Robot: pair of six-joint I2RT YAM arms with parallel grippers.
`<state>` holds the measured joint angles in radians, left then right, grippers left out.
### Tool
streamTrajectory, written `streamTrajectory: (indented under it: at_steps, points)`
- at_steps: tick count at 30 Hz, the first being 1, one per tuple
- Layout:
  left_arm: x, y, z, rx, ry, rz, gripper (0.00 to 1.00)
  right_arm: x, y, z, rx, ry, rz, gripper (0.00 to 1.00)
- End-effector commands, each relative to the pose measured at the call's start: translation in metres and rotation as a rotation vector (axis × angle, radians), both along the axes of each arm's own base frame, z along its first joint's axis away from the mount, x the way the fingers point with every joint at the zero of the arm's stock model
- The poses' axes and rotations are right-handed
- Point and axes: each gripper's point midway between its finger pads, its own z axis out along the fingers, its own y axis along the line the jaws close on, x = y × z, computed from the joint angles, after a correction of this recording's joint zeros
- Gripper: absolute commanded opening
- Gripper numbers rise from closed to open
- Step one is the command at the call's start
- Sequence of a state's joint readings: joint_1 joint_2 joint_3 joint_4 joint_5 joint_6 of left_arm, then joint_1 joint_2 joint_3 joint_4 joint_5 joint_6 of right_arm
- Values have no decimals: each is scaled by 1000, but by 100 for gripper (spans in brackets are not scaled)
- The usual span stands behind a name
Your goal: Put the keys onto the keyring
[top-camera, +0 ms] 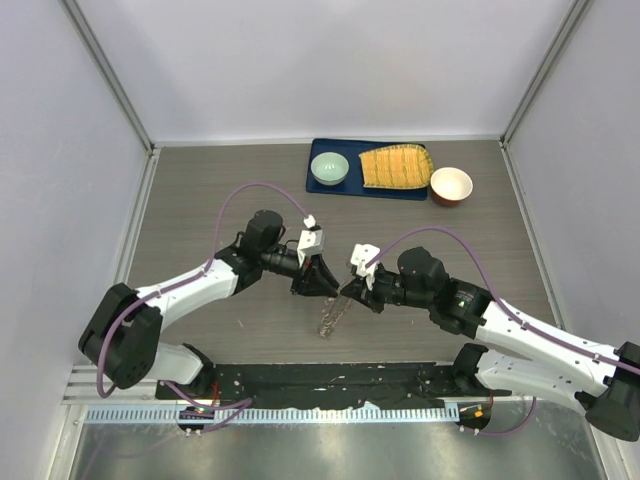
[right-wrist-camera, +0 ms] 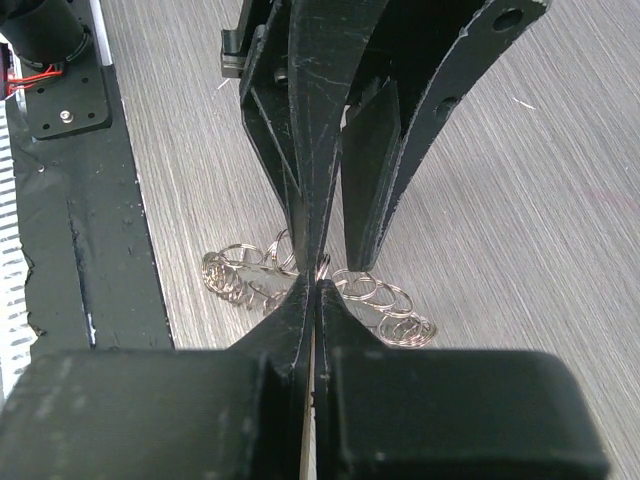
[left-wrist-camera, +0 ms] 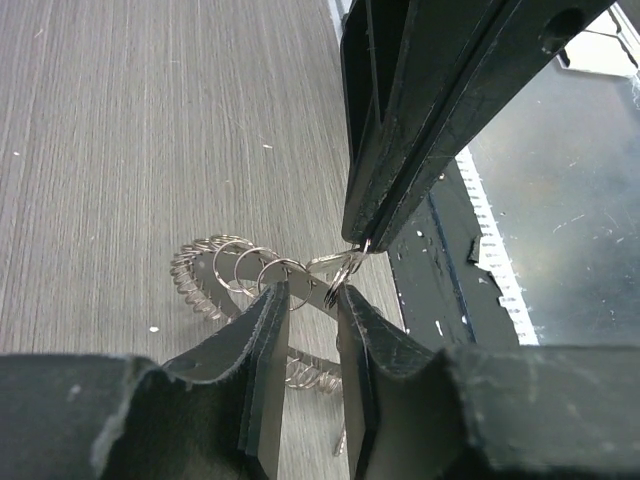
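The keyring is a metal band fringed with many small silver rings. It hangs just above the wooden table between my two grippers, its lower part clear of the wood. My right gripper is shut on one small ring at the keyring's edge. My left gripper faces it, jaws a narrow way apart. Its fingertips straddle the band and touch small rings on either side. I cannot pick out the keys among the metal pieces.
A blue tray at the back holds a pale green bowl and a yellow ribbed mat. Beside it stands a red bowl. A black strip runs along the near table edge.
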<state>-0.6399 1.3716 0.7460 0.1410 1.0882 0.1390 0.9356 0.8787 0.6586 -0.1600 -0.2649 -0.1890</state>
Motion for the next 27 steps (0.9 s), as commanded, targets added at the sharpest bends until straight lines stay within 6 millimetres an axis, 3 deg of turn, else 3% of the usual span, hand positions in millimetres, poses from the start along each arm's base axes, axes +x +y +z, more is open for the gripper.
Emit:
streamTrajectory:
  at_steps: [1, 4, 8, 15, 19, 27]
  points:
    - [-5, -4, 14, -29, -17, -54, 26, 2, 10, 38, 92, -72, 19, 1]
    - [-5, -3, 13, -25, -18, -54, 20, 3, 9, 38, 90, -72, 13, 1]
    - [-7, -1, 13, -19, -15, -50, 0, 5, 7, 40, 89, -79, -1, 1]
    - [-7, 3, 33, -94, -48, 51, 0, 8, -7, 35, 47, -78, -57, 1]
    - [4, 7, 51, -164, -39, 212, 0, 7, -14, 31, 36, -72, -76, 1]
    - [14, 18, 73, -279, 6, 397, 0, 3, -14, 26, 39, -48, -69, 1]
